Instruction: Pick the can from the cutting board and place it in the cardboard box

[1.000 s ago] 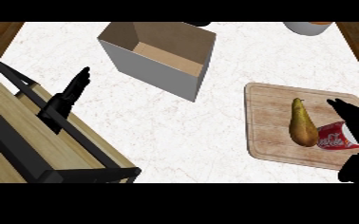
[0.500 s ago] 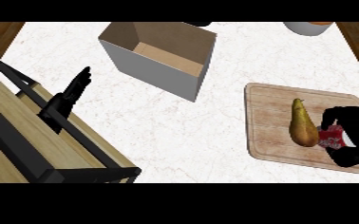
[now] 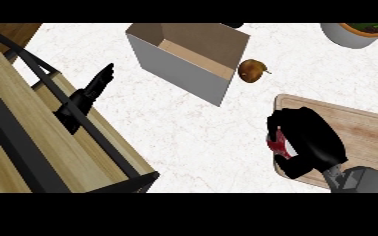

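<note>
One can [image 3: 280, 148] shows, red and white, with the right hand's [image 3: 310, 139] fingers curled round it, over the left end of the single cutting board [image 3: 356, 120] at the surface's [image 3: 184, 135] right edge. One open cardboard box [image 3: 174, 70] stands near the far edge, one brown fruit [image 3: 252, 71] just beside it. The left hand [image 3: 92, 88] rests near the left edge, fingers straight.

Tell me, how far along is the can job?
Grasp looks done: the right hand is curled round the red can at the cutting board's left edge. Whether it is lifted, I cannot tell. Left to do: carry it to the cardboard box and let go inside.
</note>
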